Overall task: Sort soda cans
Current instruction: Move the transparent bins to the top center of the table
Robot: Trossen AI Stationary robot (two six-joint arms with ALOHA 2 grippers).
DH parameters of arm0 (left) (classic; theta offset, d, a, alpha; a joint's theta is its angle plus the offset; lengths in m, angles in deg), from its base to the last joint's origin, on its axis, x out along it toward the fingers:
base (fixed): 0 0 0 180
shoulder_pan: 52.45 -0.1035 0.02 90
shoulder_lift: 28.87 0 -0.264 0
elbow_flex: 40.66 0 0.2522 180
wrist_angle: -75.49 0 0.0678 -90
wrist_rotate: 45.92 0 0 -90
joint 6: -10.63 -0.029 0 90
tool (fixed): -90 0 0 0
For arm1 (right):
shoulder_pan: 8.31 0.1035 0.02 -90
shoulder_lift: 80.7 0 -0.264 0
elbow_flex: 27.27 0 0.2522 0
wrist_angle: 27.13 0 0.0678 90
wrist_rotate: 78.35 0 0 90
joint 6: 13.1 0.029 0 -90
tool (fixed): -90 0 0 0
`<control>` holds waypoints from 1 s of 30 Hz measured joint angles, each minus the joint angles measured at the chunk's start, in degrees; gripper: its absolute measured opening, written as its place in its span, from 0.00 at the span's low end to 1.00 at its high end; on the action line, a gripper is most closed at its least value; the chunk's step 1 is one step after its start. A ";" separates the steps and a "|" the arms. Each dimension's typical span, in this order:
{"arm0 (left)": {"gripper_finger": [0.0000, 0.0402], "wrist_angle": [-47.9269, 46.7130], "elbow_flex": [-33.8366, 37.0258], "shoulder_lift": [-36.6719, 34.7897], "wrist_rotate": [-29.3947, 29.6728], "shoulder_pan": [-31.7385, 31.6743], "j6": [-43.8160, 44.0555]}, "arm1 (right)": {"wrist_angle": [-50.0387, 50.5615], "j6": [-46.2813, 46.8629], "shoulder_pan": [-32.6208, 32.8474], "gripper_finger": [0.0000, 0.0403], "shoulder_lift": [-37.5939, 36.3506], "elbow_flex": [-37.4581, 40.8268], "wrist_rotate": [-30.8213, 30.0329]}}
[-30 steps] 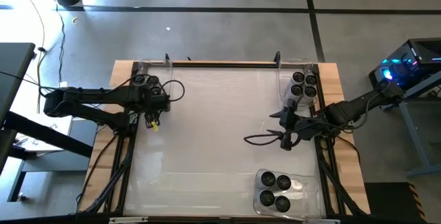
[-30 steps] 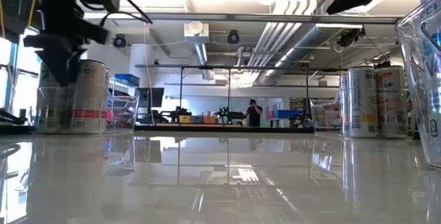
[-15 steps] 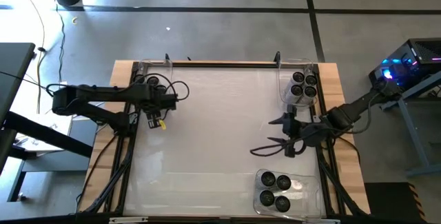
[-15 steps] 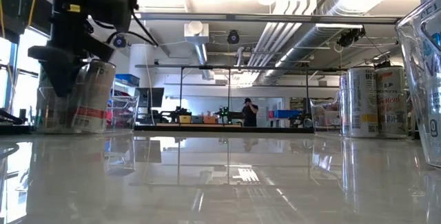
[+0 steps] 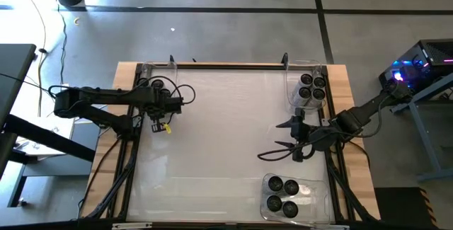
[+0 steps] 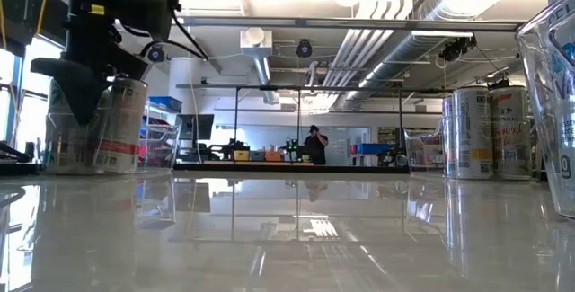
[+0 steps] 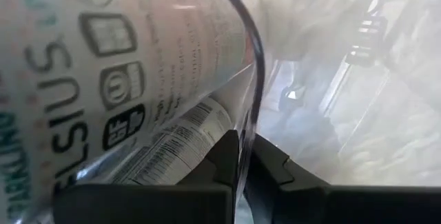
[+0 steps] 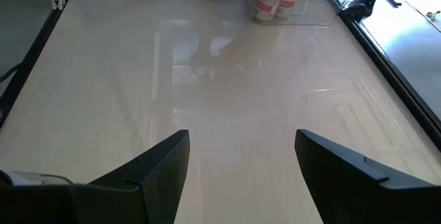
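Soda cans with dark tops stand in three clear bins. At least three cans [image 5: 151, 83] are in the far-left bin [image 5: 170, 66], several [image 5: 311, 88] in the far-right bin and several [image 5: 282, 194] in the near-right bin. My left gripper [image 7: 242, 148] points steeply down at the far-left bin and is shut on its wall; printed cans [image 7: 103, 79] show through the plastic beside it. In the low view it [image 6: 83, 112] stands in front of those cans [image 6: 112, 121]. My right gripper [image 8: 241, 148] hangs open over the bare table, right of centre [image 5: 272, 148]. My left gripper pinches the far-left bin's clear wall just below its rim [image 7: 249, 124], one finger inside the bin and one outside. The fingers come from above, pointing steeply down. The bin stands on the table. Whether the inner finger also touches a can, I cannot tell.
The wide middle of the table [image 5: 219, 131] lies between the bins. A black frame [image 5: 226, 65] runs along the table's far edge and rails along its sides. A person stands far back in the room [image 6: 314, 144].
My left gripper has sunk a little at the far-left bin and shut on its wall. My right gripper has swung slightly toward the table's near edge and stayed open.
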 joint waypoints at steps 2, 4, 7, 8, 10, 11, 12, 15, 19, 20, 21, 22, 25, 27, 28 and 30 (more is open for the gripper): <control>0.02 0.45 -0.02 0.00 -0.77 1.02 -1.12 | -0.31 -0.11 0.00 0.64 0.00 0.00 -0.01; 0.01 1.08 -0.07 -0.02 -1.36 2.23 -1.96 | -0.84 -0.29 0.00 0.64 0.00 0.00 -0.03; 0.01 1.98 -0.12 -0.04 -1.93 4.04 -1.98 | -1.06 -0.42 0.00 0.64 0.00 0.00 -0.03; 0.01 2.21 -0.13 -0.04 -2.15 4.62 -1.86 | -1.06 -0.42 0.00 0.64 0.00 0.00 -0.03; 0.01 2.86 -0.11 -0.04 -2.35 5.86 -1.69 | -1.06 -0.42 0.00 0.64 0.00 0.00 -0.04; 0.00 3.32 -0.11 -0.04 -2.39 6.44 -1.63 | -1.08 -0.44 0.00 0.64 0.00 0.00 -0.03; 0.00 4.00 -0.11 -0.04 -2.45 7.08 -1.57 | -1.08 -0.44 0.00 0.64 0.00 0.00 -0.05; 0.00 6.80 -0.27 -0.04 -3.37 8.64 -1.33 | -1.31 -0.44 0.00 0.64 0.00 0.00 -0.06; 0.00 9.75 -1.32 0.14 -4.22 10.36 -0.74 | -2.01 -1.03 0.00 0.64 0.00 0.00 -0.09; 0.00 10.71 -1.62 0.21 -4.51 10.74 -0.74 | -2.26 -1.40 0.00 0.64 0.00 0.00 -0.15; 0.00 11.56 -1.90 0.35 -4.81 11.00 -0.76 | -2.59 -1.55 -0.01 0.64 0.00 0.00 -0.20; 0.00 12.56 -2.17 0.64 -5.11 11.23 -0.92 | -2.87 -1.82 -0.11 0.64 -0.01 0.00 -0.20; 0.00 15.10 -2.84 1.80 -5.73 11.93 -2.55 | -3.75 -2.41 -0.17 0.64 -0.02 0.00 -0.20; 0.00 16.44 -2.99 2.94 -5.64 12.25 -4.03 | -4.43 -2.86 -0.15 0.64 -0.02 0.00 -0.18; 0.00 17.01 -3.06 3.61 -5.50 12.38 -4.69 | -4.68 -2.97 -0.15 0.64 -0.02 0.00 -0.18; 0.00 18.14 -3.25 5.03 -5.04 12.67 -5.67 | -4.94 -2.98 -0.16 0.64 -0.02 0.00 -0.18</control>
